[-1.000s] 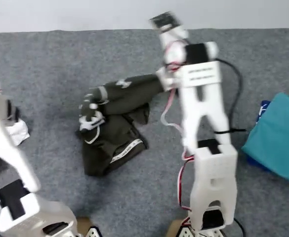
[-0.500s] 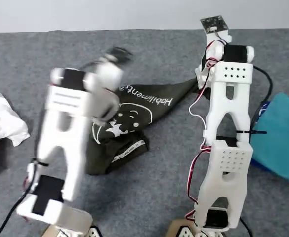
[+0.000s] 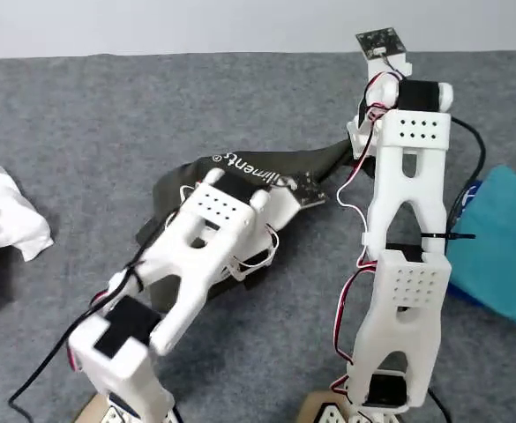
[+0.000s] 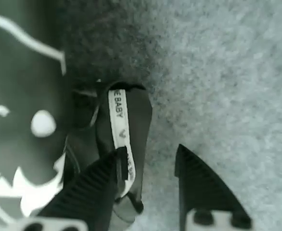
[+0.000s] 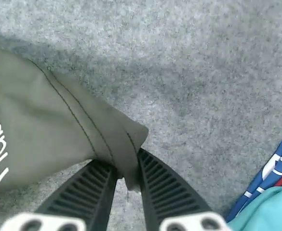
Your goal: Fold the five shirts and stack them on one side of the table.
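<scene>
A dark olive shirt (image 3: 240,176) with white print lies partly spread in the middle of the grey table. My right gripper (image 5: 127,166) is shut on one corner of the shirt (image 5: 59,130), holding it stretched out at the shirt's right end (image 3: 346,152). My left arm (image 3: 209,238) reaches over the shirt's near side. The left gripper (image 4: 151,153) is open just above the shirt's neck edge with its white label strip (image 4: 120,127), one finger (image 4: 100,190) over the cloth and the other over bare table.
A folded teal shirt (image 3: 500,251) lies at the right edge on top of a blue and red one (image 3: 469,198), also close by the right gripper (image 5: 271,211). A crumpled white shirt (image 3: 2,220) sits at the left edge. Grey table surface (image 3: 81,115) lies open behind.
The left arm swung in from the far left and now hangs over the dark shirt. The right arm first pulled the shirt's corner to the right, spreading it, then held still.
</scene>
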Controlling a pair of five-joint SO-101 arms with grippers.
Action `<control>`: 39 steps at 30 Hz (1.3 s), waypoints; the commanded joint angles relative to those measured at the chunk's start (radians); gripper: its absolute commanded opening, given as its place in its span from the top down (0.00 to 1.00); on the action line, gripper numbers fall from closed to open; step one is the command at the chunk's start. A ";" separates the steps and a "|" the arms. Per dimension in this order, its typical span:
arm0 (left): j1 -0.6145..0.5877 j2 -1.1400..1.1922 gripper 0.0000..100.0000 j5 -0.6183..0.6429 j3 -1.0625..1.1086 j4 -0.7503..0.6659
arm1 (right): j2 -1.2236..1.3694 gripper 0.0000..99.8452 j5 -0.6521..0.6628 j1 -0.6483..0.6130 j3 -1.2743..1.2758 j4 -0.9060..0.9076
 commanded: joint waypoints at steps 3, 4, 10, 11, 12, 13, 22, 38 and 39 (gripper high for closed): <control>-0.025 0.095 0.84 -0.017 -0.002 -0.095 | -0.012 0.99 0.005 -0.010 -0.054 -0.004; -0.037 0.101 0.86 -0.017 -0.002 -0.104 | -0.012 0.99 0.005 -0.012 -0.054 -0.004; -0.132 0.017 0.99 -0.020 -0.002 -0.058 | -0.015 0.99 0.011 -0.005 -0.054 -0.004; -0.150 -0.006 0.99 -0.020 -0.002 -0.043 | -0.015 0.99 0.011 -0.004 -0.054 -0.004; -0.167 -0.034 1.00 -0.021 -0.002 -0.026 | -0.015 0.99 0.011 -0.004 -0.054 -0.004; -0.189 -0.066 1.00 -0.031 -0.002 -0.009 | -0.015 0.99 0.011 -0.001 -0.054 -0.004; -0.445 -0.525 1.00 -0.141 -0.002 0.133 | -0.028 0.99 0.011 0.059 -0.107 0.022; -0.973 -0.635 1.00 -0.163 0.203 -0.129 | -0.010 0.99 0.011 0.074 -0.269 0.088; -0.973 -0.597 1.00 -0.163 0.225 -0.163 | 0.010 0.99 0.011 0.067 -0.269 0.079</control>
